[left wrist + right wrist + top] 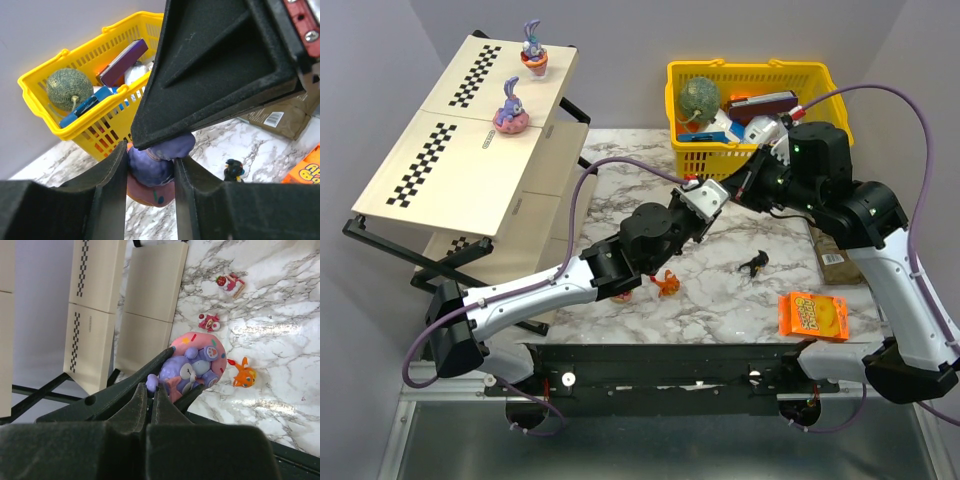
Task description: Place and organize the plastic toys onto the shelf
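A purple rabbit on a pink doughnut (192, 367) hangs between both grippers above the marble table. My left gripper (150, 175) is shut on its body (152, 167). My right gripper (154, 390) is shut on one purple ear. In the top view the two grippers meet mid-table, left (726, 191) and right (734, 185), and hide this toy. Two more rabbits (533, 45) (512, 108) stand on the top tier of the shelf (460, 165). An orange toy (668, 283), a black toy (754, 265) and two red-pink toys (230, 282) (209, 322) lie on the table.
A yellow basket (820, 75) with a green ball (698, 100) and boxes stands at the back right. An orange snack packet (813, 315) and a brown package (835, 258) lie under the right arm. The shelf's lower panels (150, 285) border the table's left edge.
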